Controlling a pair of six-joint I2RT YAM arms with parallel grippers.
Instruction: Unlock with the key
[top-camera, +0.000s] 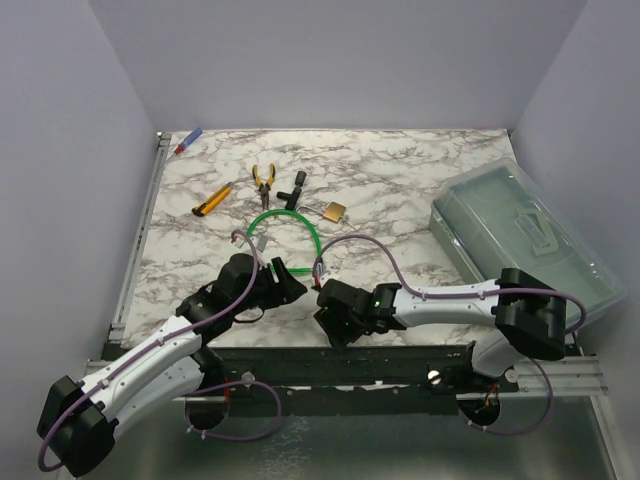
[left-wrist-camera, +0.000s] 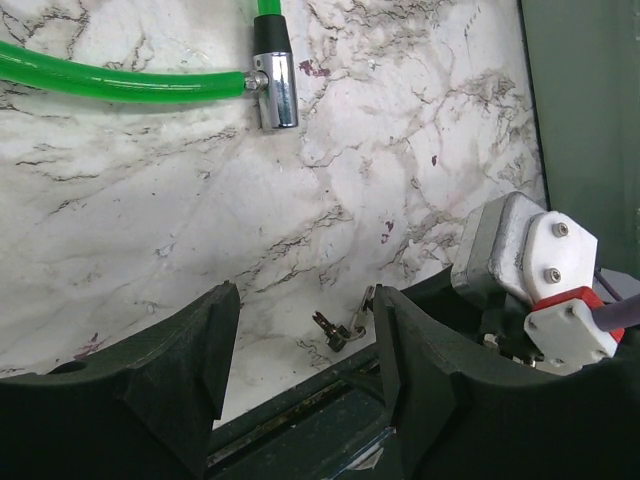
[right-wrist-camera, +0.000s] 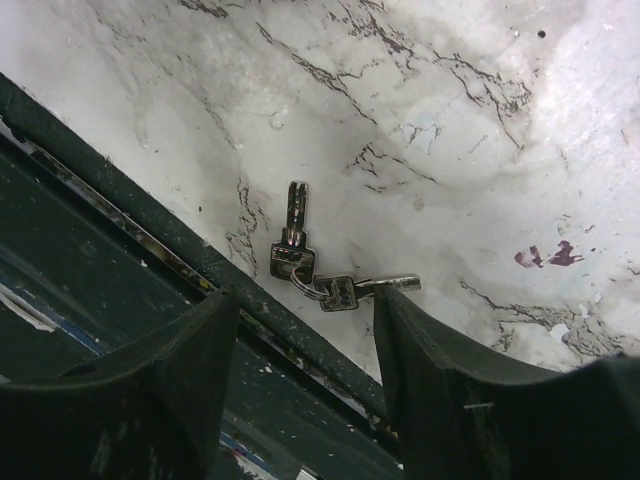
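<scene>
Two small keys on a ring (right-wrist-camera: 315, 275) lie on the marble table by its dark front rail; they also show in the left wrist view (left-wrist-camera: 340, 328). My right gripper (right-wrist-camera: 305, 300) is open, low over the keys, its right finger next to one key's blade. My left gripper (left-wrist-camera: 305, 295) is open and empty, just left of the keys, facing my right gripper (top-camera: 330, 300). In the top view the left gripper (top-camera: 290, 285) sits close beside it, and I cannot make out the keys there. A brass padlock (top-camera: 335, 211) lies farther back by a green cable (top-camera: 290, 225).
The green cable's metal end (left-wrist-camera: 275, 85) lies ahead of the left gripper. Yellow pliers (top-camera: 263, 180), a yellow utility knife (top-camera: 211, 201), a black tool (top-camera: 293, 192) and a marker (top-camera: 188, 141) lie at the back. A clear plastic box (top-camera: 525, 240) stands at right.
</scene>
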